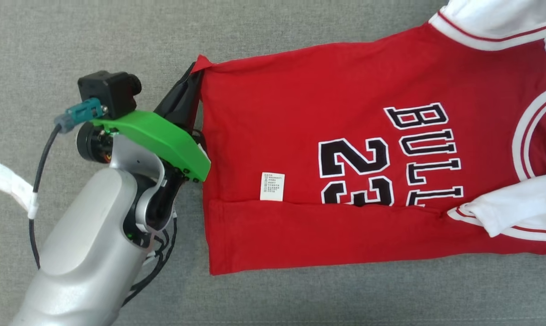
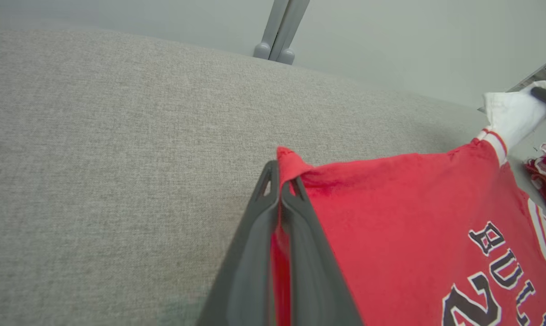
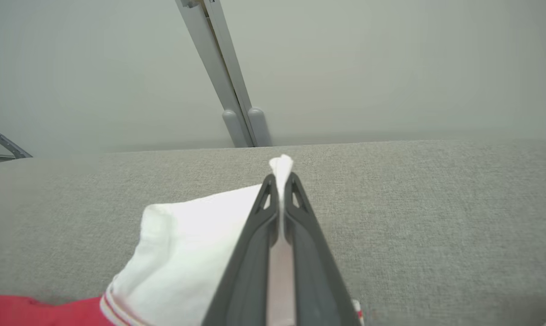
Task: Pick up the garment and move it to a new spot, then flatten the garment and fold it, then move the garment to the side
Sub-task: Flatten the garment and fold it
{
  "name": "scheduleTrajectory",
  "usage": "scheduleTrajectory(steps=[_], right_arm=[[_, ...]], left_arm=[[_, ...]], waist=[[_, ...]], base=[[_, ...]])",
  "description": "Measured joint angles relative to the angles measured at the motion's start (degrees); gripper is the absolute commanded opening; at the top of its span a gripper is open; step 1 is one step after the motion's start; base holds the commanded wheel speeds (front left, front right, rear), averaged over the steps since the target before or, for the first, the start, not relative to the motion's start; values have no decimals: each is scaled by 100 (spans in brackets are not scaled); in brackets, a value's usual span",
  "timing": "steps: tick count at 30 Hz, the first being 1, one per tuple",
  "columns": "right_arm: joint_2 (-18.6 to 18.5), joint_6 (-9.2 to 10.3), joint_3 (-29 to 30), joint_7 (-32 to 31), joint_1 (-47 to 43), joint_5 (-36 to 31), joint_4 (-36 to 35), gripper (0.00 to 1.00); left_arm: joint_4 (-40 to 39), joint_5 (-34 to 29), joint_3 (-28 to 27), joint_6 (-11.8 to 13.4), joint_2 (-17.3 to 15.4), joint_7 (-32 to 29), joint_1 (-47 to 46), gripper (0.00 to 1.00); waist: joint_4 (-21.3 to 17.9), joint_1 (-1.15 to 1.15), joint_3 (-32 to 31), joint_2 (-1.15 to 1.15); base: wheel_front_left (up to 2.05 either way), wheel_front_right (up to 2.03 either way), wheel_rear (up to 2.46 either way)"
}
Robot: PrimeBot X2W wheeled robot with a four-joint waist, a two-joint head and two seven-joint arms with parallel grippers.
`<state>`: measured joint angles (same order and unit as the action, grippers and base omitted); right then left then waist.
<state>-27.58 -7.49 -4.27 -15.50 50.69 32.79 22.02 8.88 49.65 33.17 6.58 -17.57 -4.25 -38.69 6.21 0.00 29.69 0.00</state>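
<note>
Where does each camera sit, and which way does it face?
Head view: on the head, facing down at a red basketball jersey on grey cloth; silver left forearm, left gripper.
Left wrist view: along that gripper, shut on the jersey's hem corner.
Right wrist view: along the right gripper, shut on the white sleeve.
Shared: both wrist views show that sleeve.

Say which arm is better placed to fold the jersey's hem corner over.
Left, likely: the left gripper is shut on the hem corner of the jersey. The right gripper pinches the white sleeve at the other end.
</note>
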Motion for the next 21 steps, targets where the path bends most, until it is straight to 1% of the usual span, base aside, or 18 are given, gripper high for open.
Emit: scheduleTrajectory(steps=[2,6,9,12,17,21], right_arm=[[7,0,68,25,-546,191,-330,0],[34,0,308,22,-1510,353,-839,0],[236,0,454,-19,-2260,408,-1193,0],[483,1,535,-83,-2786,392,-1411,0],[814,1,787,-86,-3355,387,-1595,0],[944,1,888,-89,-3646,260,-1586,0]], left_arm=[[-54,2,-5,10,0,156,207,0],[-180,-11,-9,73,-49,452,711,0],[-435,30,-45,152,-94,694,1256,0],[-667,70,-53,252,-182,848,1807,0],[-907,291,-44,346,-157,945,2415,0],[-1049,352,-22,403,-113,1013,2638,0]], waist=[[-45,0,-134,0],[-127,0,-418,0],[-218,0,-665,0],[-337,0,-855,0],[-531,0,-1083,0],[-646,0,-1191,0]], base=[[0,0,0],[0,0,0],[0,0,0],[0,0,0],[0,0,0],[0,0,0]])
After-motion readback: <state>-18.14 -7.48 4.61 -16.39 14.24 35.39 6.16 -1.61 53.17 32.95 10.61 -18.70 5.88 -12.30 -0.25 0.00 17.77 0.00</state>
